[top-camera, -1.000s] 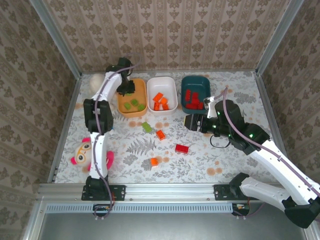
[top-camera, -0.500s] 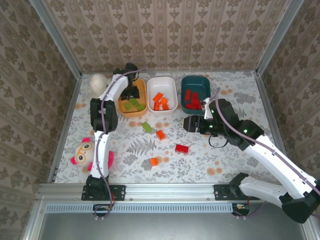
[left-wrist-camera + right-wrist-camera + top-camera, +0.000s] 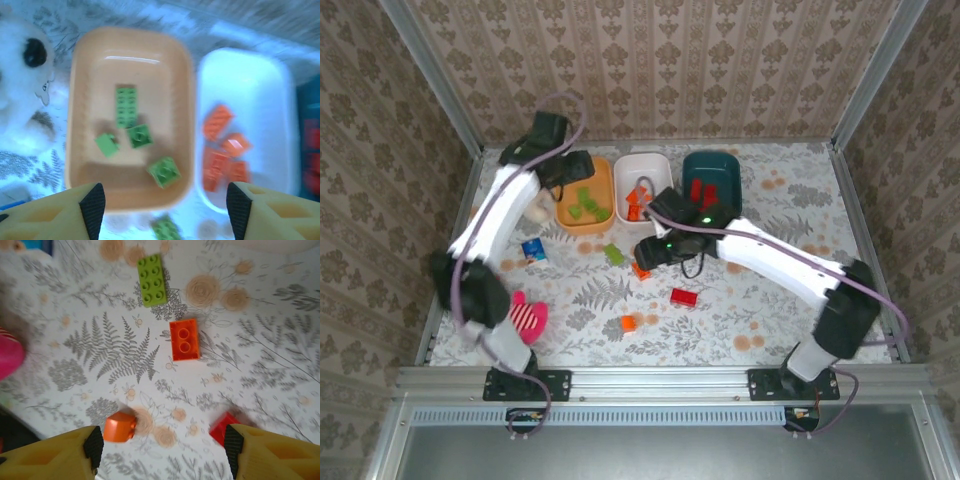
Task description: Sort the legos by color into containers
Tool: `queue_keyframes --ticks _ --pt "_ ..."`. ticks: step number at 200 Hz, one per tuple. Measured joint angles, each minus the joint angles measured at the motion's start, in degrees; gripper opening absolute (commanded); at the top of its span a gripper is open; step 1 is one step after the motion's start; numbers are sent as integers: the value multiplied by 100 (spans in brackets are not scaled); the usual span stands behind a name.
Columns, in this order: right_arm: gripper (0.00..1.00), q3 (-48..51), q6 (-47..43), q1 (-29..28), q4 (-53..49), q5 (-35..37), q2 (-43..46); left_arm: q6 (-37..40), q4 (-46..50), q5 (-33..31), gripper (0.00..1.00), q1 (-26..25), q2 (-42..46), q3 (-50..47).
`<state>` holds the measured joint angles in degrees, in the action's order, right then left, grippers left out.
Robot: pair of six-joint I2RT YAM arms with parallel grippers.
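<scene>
- Four green legos [image 3: 139, 136] lie in the orange bin [image 3: 80, 125].
- We see orange legos [image 3: 217, 121] in the white bin [image 3: 280, 100] beside it, and red legos [image 3: 698, 190] in the teal bin [image 3: 722, 165].
- Loose on the table [image 3: 100, 355] lie a green brick [image 3: 152, 273], an orange brick [image 3: 184, 339], a small orange piece [image 3: 120, 426] and a red brick [image 3: 225, 427].
- Our left claw [image 3: 164, 207] hangs over the orange bin, fingers wide apart, holding nothing.
- Our right claw [image 3: 163, 447] hangs over the loose bricks, also wide apart and empty.

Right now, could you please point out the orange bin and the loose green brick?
orange bin [image 3: 76, 125], left wrist view, left wall.
loose green brick [image 3: 152, 280], right wrist view, studded top centre.
</scene>
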<state>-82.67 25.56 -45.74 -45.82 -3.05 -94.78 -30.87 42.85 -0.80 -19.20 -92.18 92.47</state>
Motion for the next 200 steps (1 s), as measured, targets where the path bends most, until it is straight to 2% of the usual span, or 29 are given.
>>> queue_keyframes --ticks 29,52,71,95,115,163,200 --pt "65 -518 -186 -109 -81 57 -1193 -605 -739 339 70 -214 2564 -2382" --pt "66 -813 -275 -173 -164 149 -1884 -1040 -706 518 71 -435 3851 -3777" --pt "65 -1045 -297 -195 -295 310 -2328 -1388 -413 597 71 -525 4793 -4522" --pt "62 -1117 -337 -208 -332 498 -2629 -1705 39 599 72 -525 5788 -4780" --pt "55 -1233 -382 -208 -396 590 -2796 -1847 229 599 71 -527 6146 -4782" --pt "37 -1515 -463 -208 -376 682 -3071 -1985 354 671 70 -527 6166 -5053" --pt "35 -1777 -483 -205 -387 787 -3082 -2000 348 824 70 -553 6140 -5206"
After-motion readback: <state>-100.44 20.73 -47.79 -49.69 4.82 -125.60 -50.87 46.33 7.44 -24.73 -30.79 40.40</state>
